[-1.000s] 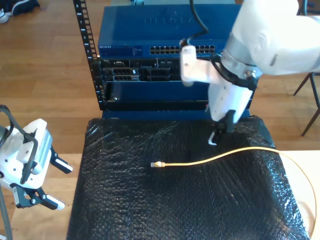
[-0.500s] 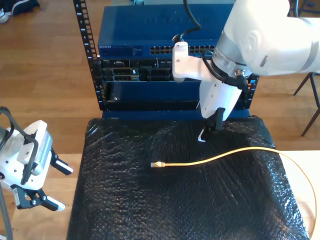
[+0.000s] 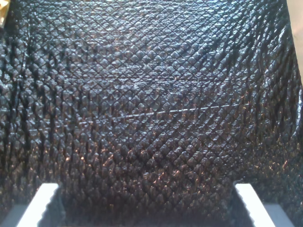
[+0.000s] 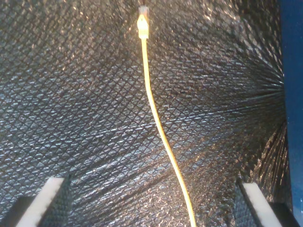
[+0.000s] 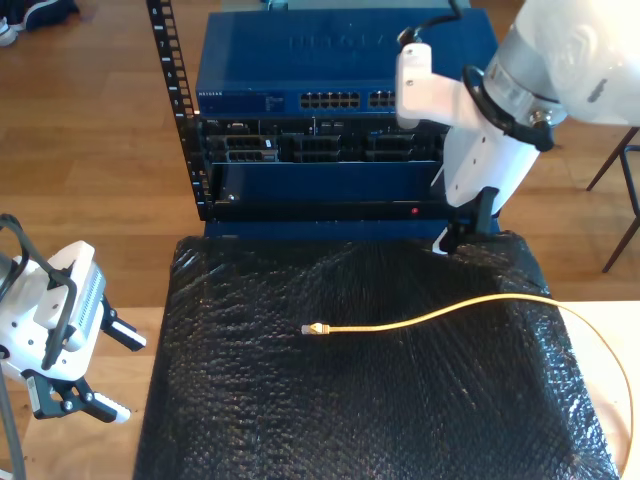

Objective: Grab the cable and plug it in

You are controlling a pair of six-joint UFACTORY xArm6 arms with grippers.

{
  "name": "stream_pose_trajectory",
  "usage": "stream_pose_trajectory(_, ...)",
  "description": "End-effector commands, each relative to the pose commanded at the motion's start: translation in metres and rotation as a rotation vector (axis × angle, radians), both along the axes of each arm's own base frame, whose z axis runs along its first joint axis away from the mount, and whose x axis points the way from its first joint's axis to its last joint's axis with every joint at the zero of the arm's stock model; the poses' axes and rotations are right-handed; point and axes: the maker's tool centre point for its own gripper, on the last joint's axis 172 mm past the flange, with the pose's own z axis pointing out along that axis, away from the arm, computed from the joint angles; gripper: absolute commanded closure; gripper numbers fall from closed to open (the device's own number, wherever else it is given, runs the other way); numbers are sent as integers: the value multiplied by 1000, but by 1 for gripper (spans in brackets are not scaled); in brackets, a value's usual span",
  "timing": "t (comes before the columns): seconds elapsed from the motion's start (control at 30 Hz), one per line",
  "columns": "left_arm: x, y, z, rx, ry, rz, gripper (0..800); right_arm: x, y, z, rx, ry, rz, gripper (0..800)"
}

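Observation:
The pale-yellow cable lies loose on the black mat, curving in from the exterior view's right. Its small clear plug rests near the mat's middle. My second gripper hangs open over the mat's far edge, close to the rack and apart from the cable. In the second wrist view the cable runs between the spread fingers to the plug farther off. My first gripper is open beside the mat at the exterior view's left. Between its fingertips I see bare mat.
A blue network switch with a row of ports sits in a black rack behind the mat. Wooden floor surrounds it. A chair leg stands at the exterior view's right edge.
My second gripper has swung toward the exterior view's right and nearer the rack, away from the mat's middle. The cable and my first gripper have not moved.

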Motion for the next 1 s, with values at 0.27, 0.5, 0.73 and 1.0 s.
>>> stream_pose_trajectory(0.27,0,0,0,0,-1,-1,0,-2,-7,32,12,-2,14,9)
stream_pose_trajectory(0.5,0,0,0,0,-1,-1,0,6,-26,61,61,-17,5,9)
stream_pose_trajectory(0.73,0,1,0,1,0,0,0,6,-46,68,114,-4,11,9)
stream_pose_trajectory(1.0,0,0,0,1,-1,-3,0,-2,-45,73,173,7,61,9)
